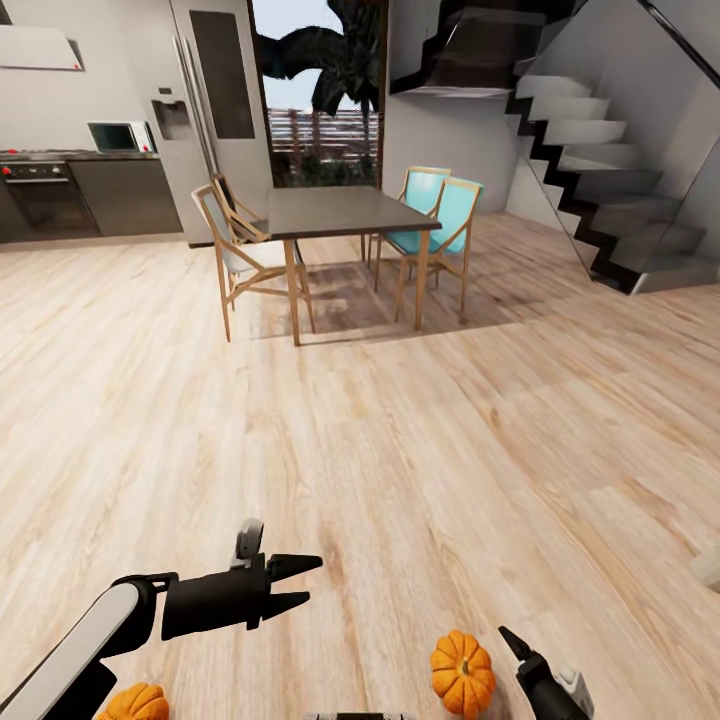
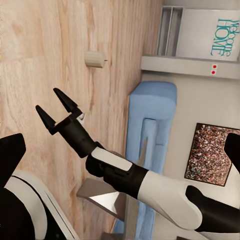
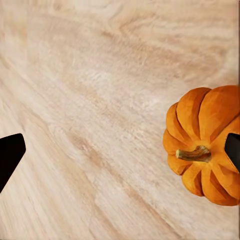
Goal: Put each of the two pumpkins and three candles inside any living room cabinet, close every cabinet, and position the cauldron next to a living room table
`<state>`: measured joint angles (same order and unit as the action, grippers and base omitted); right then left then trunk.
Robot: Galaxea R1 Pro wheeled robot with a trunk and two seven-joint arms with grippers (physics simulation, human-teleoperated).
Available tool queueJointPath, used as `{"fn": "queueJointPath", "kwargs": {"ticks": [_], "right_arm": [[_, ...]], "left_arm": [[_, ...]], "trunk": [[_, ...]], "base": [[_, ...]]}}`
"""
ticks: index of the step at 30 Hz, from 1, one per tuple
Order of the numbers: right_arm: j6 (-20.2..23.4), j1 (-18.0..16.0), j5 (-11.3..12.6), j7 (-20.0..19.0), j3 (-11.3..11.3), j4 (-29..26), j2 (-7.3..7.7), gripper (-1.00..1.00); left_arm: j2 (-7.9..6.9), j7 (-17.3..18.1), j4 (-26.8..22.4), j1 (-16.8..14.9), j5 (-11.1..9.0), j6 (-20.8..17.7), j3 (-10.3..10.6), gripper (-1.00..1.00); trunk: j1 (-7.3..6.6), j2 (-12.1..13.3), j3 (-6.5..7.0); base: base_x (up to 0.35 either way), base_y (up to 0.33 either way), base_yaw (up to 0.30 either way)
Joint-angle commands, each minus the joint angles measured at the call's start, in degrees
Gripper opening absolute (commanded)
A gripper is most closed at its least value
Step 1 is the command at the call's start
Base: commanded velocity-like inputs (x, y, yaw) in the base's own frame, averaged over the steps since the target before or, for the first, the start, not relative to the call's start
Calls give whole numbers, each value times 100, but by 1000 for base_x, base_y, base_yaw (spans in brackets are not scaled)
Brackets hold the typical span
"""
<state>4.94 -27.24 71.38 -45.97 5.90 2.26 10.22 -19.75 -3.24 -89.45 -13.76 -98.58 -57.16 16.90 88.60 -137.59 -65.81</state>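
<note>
- Left gripper point(image 1: 300, 582) open, empty, above floor point(image 1: 400, 450).
- Right gripper point(image 2: 56, 106) open, beside pumpkin point(image 1: 462, 672) on floor.
- Second pumpkin point(image 1: 135, 703) below left arm.
- Candle point(image 2: 94, 59) on floor.

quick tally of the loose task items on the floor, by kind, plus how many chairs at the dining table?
Pumpkins: 2, one by the right hand, one at the lower left edge, under the left arm.
Candles: 1 clear, on the floor; a pale object at the head view's right edge may be another, too cropped to tell.
Chairs: 4 at the dining table.
Total: 7
</note>
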Motion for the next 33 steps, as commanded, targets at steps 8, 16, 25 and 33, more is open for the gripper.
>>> {"fn": "queueJointPath", "kwargs": {"ticks": [8, 16, 25, 33], "right_arm": [[-161, -9, 76, -22, 34, 20, 0, 100], [-285, -10, 70, -24, 41, 20, -4, 100], [-219, -10, 50, -17, 45, 20, -1, 100], [-217, -9, 24, 24, 60, 20, 24, 100]], "left_arm": [[30, -36, -2, -4, -43, 1, 15, 100], [33, -36, -1, -4, -39, 3, 15, 100], [33, -36, -2, -4, -42, 3, 24, 100], [33, -36, -2, -4, -39, 3, 24, 100]], "trunk": [[175, -324, -149], [312, -568, -301], [335, -580, -500], [356, -590, -677]], "base": [[0, 0, 0], [0, 0, 0], [0, 0, 0], [0, 0, 0]]}}
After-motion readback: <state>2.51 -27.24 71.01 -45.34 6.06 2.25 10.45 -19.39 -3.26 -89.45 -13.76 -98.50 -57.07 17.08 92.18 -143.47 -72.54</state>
